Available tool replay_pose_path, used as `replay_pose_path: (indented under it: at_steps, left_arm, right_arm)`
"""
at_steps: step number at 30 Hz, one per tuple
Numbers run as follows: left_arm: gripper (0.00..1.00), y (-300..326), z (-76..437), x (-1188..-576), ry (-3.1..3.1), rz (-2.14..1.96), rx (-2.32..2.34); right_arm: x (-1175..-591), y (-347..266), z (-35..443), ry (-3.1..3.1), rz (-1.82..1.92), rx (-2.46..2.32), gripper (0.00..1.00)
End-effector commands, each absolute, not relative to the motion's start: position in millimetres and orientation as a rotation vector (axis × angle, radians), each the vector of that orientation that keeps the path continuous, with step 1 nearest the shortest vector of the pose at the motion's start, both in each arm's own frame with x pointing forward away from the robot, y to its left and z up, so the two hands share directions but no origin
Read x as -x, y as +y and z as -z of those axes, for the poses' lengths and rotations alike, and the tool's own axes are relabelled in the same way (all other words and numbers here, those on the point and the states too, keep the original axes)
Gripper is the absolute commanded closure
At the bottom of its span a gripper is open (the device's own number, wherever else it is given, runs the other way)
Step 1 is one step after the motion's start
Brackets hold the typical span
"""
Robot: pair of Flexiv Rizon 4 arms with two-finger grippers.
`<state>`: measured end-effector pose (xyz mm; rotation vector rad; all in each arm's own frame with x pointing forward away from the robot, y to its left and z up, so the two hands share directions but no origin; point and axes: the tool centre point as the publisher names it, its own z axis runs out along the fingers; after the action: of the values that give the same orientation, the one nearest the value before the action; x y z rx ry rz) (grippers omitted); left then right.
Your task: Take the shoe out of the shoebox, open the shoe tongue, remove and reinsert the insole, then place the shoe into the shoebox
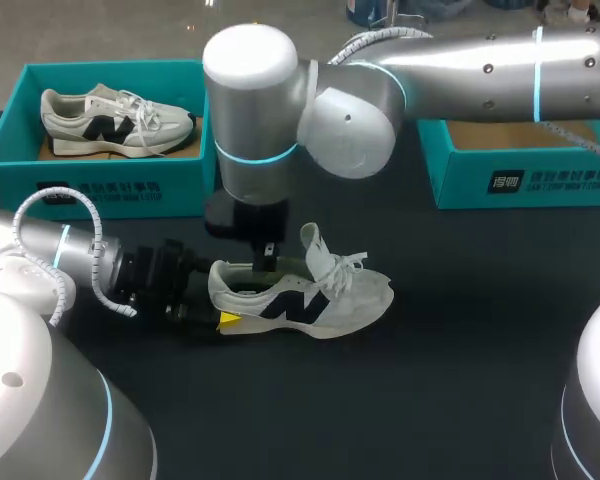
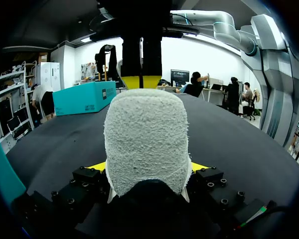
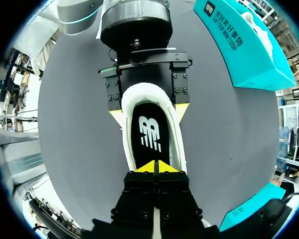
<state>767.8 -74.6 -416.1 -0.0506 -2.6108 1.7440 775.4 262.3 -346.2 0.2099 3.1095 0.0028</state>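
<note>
left fingers [image 2: 198, 167] clamping heel of shoe [image 1: 310, 300], right fingers [image 3: 147, 167] pressed together over insole [image 3: 150, 134]

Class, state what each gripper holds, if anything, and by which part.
The left gripper holds the shoe by its heel, one finger on each side. The right gripper is shut over the insole; whether it pinches it cannot be told.

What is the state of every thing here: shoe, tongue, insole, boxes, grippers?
Shoe on the table, upright, heel gripped.
Tongue, lifted up.
Insole, flat inside the shoe.
Left gripper, jaws clamped on the heel.
Right gripper, jaws shut, above the insole.
Left shoebox, open, holding a second shoe.
Right shoebox, open.
</note>
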Motion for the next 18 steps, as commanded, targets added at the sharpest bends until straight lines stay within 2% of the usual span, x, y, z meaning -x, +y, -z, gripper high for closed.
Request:
replay_pose_path:
  at_steps: [1, 18]
  left_arm:
    - [1.0, -74.4, 415.9, -767.6, -2.614, -1.738, 0.05]
    - [1.0, -74.4, 415.9, -767.6, -2.614, -1.738, 0.05]
  right_arm:
    - [-776.2, 261.6, 355.7, 3.118, 0.012, -0.195, 1.0]
    - [-782.1, 239.8, 377.4, 3.202, 0.025, -0.18, 1.0]
